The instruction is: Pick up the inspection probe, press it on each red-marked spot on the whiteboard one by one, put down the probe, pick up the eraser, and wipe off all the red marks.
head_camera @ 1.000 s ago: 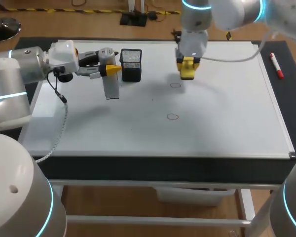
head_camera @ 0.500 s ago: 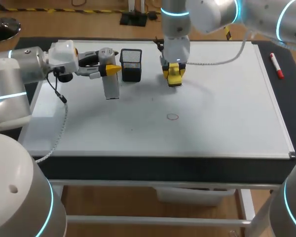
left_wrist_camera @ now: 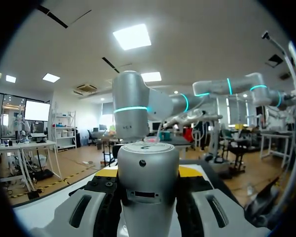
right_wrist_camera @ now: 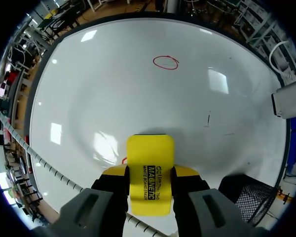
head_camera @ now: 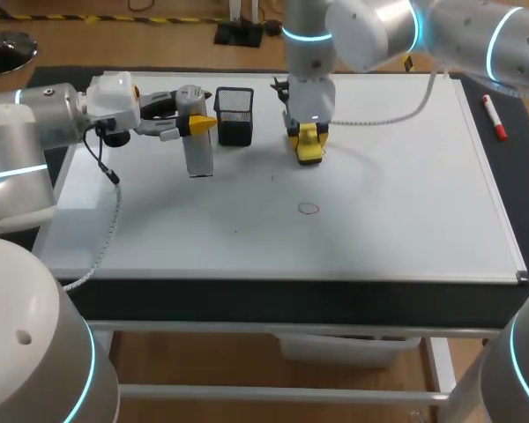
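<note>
The silver inspection probe [head_camera: 198, 155] hangs upright above the whiteboard [head_camera: 406, 203] at its far left, with my left gripper [head_camera: 190, 124] shut on it. In the left wrist view the probe [left_wrist_camera: 148, 177] fills the space between the fingers. My right gripper [head_camera: 307, 132] is shut on the yellow eraser [head_camera: 309, 147], which is pressed to the board near the far middle. One red circle [head_camera: 309, 209] lies nearer the front. In the right wrist view the eraser [right_wrist_camera: 149, 173] sits flat, a trace of red shows at its edge, and the red circle [right_wrist_camera: 166, 62] is ahead of it.
A black mesh cup [head_camera: 234, 115] stands on the board between the two grippers, close to both; the cup [right_wrist_camera: 250, 198] also shows beside the right gripper. A red marker [head_camera: 495, 117] lies on the dark mat beyond the board's right edge.
My right arm has slid the eraser to the left and slightly forward, over the far red circle, which no longer shows in the head view. The left arm and probe have not moved.
</note>
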### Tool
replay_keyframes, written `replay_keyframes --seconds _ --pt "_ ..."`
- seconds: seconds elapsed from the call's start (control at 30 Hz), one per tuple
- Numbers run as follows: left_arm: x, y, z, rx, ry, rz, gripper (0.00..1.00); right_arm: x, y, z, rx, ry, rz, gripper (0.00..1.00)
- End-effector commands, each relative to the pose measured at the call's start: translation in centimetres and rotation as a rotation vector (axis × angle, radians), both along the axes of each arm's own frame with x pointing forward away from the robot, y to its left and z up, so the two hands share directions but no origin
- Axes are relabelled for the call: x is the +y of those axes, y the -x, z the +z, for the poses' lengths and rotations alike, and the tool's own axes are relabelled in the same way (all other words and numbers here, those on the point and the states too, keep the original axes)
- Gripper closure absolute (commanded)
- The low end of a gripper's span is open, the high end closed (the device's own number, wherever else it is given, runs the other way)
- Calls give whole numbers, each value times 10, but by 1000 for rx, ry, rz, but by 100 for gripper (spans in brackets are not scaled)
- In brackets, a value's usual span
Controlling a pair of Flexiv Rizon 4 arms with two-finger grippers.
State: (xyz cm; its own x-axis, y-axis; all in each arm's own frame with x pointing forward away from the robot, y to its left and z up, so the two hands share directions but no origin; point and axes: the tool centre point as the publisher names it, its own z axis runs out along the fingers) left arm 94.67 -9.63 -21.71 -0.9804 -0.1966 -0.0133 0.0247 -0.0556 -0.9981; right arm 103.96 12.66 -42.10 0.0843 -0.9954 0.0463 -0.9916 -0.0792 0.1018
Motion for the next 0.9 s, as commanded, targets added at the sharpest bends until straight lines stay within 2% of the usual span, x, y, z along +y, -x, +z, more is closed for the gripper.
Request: replay_keyframes --seconds 0.03,0.33,0.9 --pt "0 -1 1 0 1 -2 100 -2 -2 -7 8 2 -1 100" --pt "0 -1 1 0 1 -2 100 -15 -1 -14 19 21 -32 100" --pt "0 -1 1 0 1 -2 100 -72 -3 -12 6 31 -157 100"
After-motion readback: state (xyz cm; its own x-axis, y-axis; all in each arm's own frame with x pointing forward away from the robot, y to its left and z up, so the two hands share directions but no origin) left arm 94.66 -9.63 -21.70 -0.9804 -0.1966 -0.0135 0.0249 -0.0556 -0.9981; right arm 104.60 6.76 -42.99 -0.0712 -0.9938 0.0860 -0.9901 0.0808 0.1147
